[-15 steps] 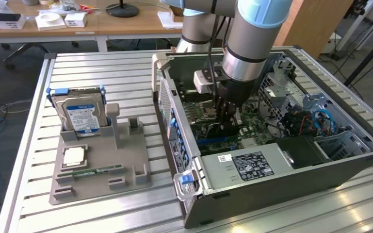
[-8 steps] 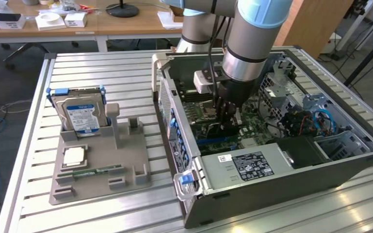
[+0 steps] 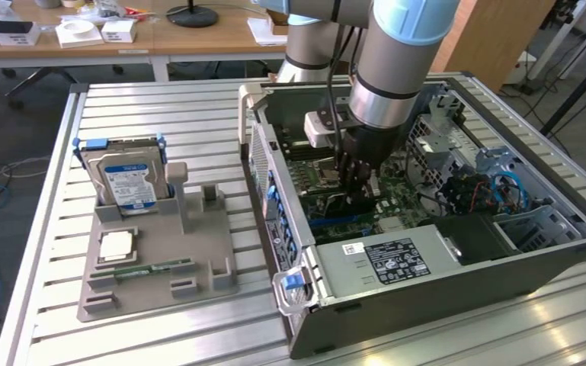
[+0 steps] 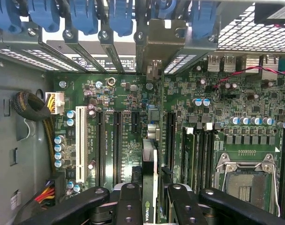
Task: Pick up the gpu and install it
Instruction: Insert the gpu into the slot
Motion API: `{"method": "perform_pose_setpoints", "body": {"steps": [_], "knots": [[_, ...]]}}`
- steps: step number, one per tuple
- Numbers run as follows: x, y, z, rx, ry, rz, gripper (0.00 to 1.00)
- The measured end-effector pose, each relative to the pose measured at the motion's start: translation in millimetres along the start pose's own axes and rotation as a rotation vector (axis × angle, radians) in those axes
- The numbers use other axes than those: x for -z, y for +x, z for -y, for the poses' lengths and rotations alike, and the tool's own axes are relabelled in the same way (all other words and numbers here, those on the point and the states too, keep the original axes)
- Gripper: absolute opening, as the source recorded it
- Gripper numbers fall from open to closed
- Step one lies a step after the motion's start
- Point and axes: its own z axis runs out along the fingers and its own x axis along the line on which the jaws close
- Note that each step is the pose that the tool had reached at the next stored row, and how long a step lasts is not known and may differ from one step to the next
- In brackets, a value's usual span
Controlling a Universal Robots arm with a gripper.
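Note:
The gpu [image 4: 149,154] appears edge-on in the wrist view, a thin card with a green logo near the fingers. Its pale metal bracket [image 4: 160,40] stands at the case's rear slot openings. My gripper [image 4: 151,192] is shut on the card, with a black finger [image 4: 128,201] on each side. The card stands upright over the green motherboard [image 4: 109,93], between the long black expansion slots [image 4: 118,145]. Whether its edge sits in a slot I cannot tell. In the exterior view my gripper [image 3: 359,179] reaches down inside the open computer case [image 3: 425,305], with the dark gpu [image 3: 346,200] under it.
Blue slot latches [image 4: 81,14] line the case's rear edge. An empty processor socket [image 4: 245,178] and memory slots lie beside the card. On the exterior view's left, a grey holder [image 3: 161,282] carries an upright hard drive [image 3: 125,179], a chip [image 3: 116,244] and a green memory stick [image 3: 150,268].

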Motion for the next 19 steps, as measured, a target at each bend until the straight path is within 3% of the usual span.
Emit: {"method": "perform_pose_setpoints", "body": {"steps": [19], "knots": [[-1.4, 0.0, -0.2, 0.000, 0.0000, 0.0000, 0.26]]}}
